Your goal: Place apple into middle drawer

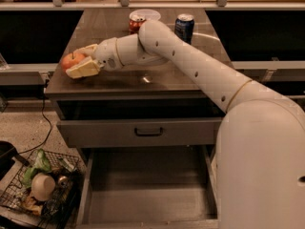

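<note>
The apple (70, 59), red-orange, is at the left edge of the brown counter top (157, 78). My gripper (75, 62) is shut on the apple, with one cream finger (86, 49) behind it and one (83, 70) in front. The arm reaches in from the lower right across the counter. The middle drawer (147, 190) stands pulled open low down in front, its bare grey floor showing between thin side walls. The arm's big white body hides its right side.
A grey drawer front with a dark handle (148, 131) sits above the open drawer. A red soda can (136, 24), a blue can (184, 26) and a white bowl (145, 14) stand at the counter's back. A wire basket (38, 187) of items sits on the floor, left.
</note>
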Robot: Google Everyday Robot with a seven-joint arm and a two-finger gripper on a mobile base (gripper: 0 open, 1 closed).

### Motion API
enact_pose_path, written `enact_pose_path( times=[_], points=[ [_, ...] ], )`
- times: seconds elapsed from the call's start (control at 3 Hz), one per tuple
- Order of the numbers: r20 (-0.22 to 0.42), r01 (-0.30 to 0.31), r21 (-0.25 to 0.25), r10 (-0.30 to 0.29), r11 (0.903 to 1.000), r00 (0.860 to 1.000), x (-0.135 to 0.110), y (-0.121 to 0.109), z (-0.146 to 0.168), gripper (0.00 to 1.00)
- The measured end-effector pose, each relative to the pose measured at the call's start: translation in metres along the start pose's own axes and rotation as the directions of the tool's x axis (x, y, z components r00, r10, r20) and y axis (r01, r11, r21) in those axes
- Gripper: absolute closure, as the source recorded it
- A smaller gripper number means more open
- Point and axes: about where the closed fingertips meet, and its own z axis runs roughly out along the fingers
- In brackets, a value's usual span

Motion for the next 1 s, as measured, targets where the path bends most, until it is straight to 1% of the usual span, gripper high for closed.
enact_pose_path(
  times=[0.33, 0.67, 1.0],
  points=[
    [0.0, 0.0, -0.003, 0.0, 1.0, 1.0, 0.0, 0.001, 0.002, 1.0],
    [0.0, 0.0, -0.003, 0.0, 1.0, 1.0, 0.0, 0.001, 0.002, 1.0],
    [-0.007, 0.026, 0.004, -0.026, 0.9997, 1.0, -0.013, 0.007, -0.001, 1.0]
  ],
)
